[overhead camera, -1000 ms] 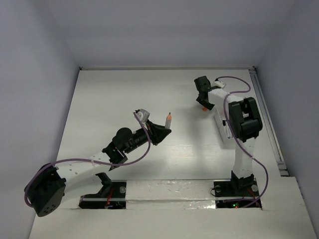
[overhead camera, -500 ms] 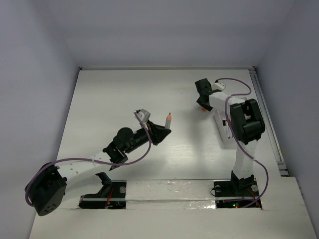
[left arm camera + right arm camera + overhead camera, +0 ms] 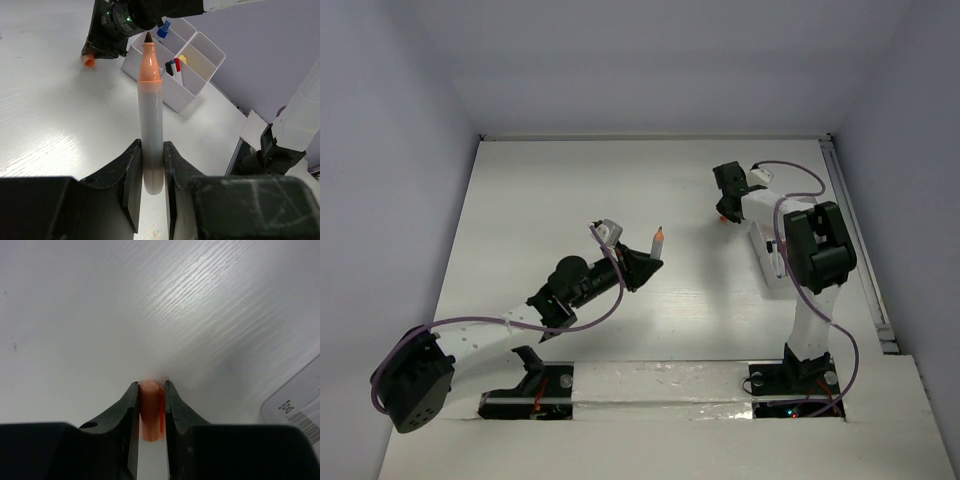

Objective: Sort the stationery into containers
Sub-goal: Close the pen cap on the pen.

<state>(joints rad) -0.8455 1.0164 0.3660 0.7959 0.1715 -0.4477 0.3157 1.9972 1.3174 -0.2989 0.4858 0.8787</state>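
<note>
Wrist cameras show me more than the top view: left gripper [image 3: 152, 150] clamps the white marker [image 3: 151, 107] aloft, right gripper [image 3: 151, 388] pinches an orange cap [image 3: 151, 410] on the table [image 3: 150, 300]; its arm half-hides the containers [image 3: 200, 85].

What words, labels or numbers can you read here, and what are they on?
Nothing reads clearly.
White sticker on the pale plastic container, right wrist view: a small dark mark and fine print lines, too blurred to read.
Translucent white marker with orange tip: no print visible.
</note>
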